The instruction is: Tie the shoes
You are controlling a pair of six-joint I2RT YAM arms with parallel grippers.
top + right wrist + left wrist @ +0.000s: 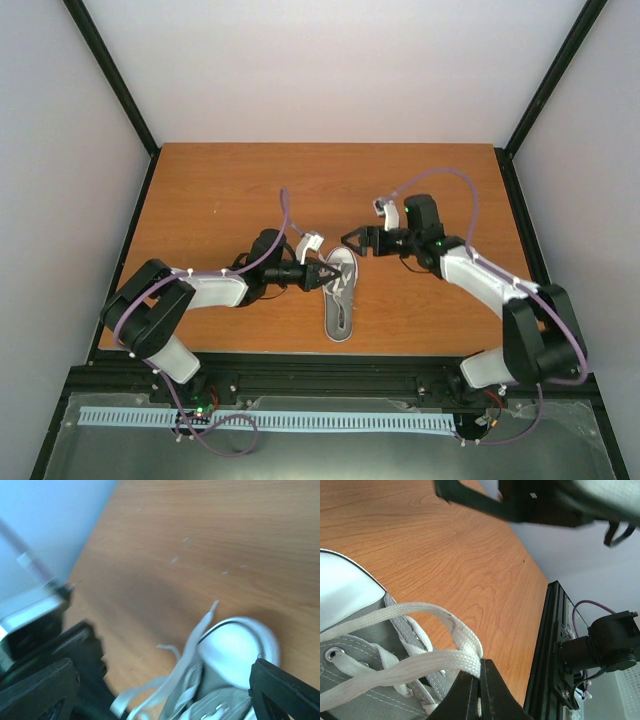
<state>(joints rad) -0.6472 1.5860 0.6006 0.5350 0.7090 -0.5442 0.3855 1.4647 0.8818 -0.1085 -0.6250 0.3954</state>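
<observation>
The grey shoe (340, 300) lies on the wooden table (220, 190), its white toe cap (340, 592) pointing away from the arm bases. My left gripper (324, 272) is over the laced part, shut on a loop of white lace (455, 635) that its fingertips (492, 690) pinch. My right gripper (352, 241) hovers just beyond the toe cap (240, 652), its fingers (40, 690) spread wide and nothing between them. In the blurred right wrist view, loose lace ends (200, 630) trail off the shoe onto the table.
Black frame rails (330, 375) run along the table's near edge, and black posts and pale walls close in the sides. In the left wrist view, the right arm's dark body (545, 500) hangs overhead.
</observation>
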